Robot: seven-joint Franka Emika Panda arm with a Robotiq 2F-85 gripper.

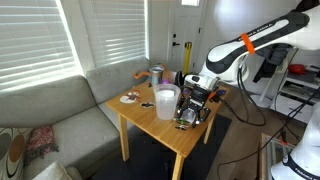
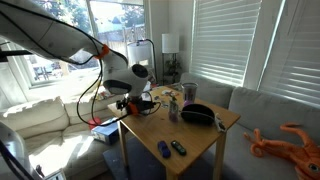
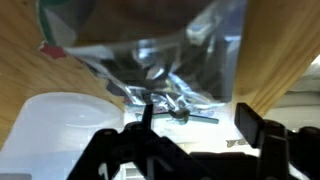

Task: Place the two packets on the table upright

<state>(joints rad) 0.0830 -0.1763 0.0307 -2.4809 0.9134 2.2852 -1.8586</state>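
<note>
step: still at the first packet, as I judge it; gripper is at a packet, nothing clearly stood up yet
gripper: (image 3: 200,112) jaws apart, fairly wide, nothing clamped between them; low over the table just beside the cup in both exterior views (image 1: 190,113) (image 2: 135,105)
packet: (image 3: 150,45) clear plastic with a purplish and yellow-green band; in the wrist view it sits right ahead of the fingertips, wider than the gap between them, on the wood next to the cup; one fingertip (image 3: 148,108) overlaps its lower edge; can't tell if it touches
packet pose: can't tell if it lies flat, leans or stands; too close and blurred
other packet: can't pick it out for sure in any view
cup: (image 1: 166,102) white, upright, on the table; shows as a pale blur at the lower left of the wrist view (image 3: 60,125)
table: (image 1: 165,138) light wood; the gripper works on the robot's side of the cup
progress: early, by my read; no packet seen standing
next move: probably close on the packet by one edge, tip it up on its short end away from the cup, let go gently
risk: thin plastic may slip or flop over on release; the cup is close enough to get knocked
</note>
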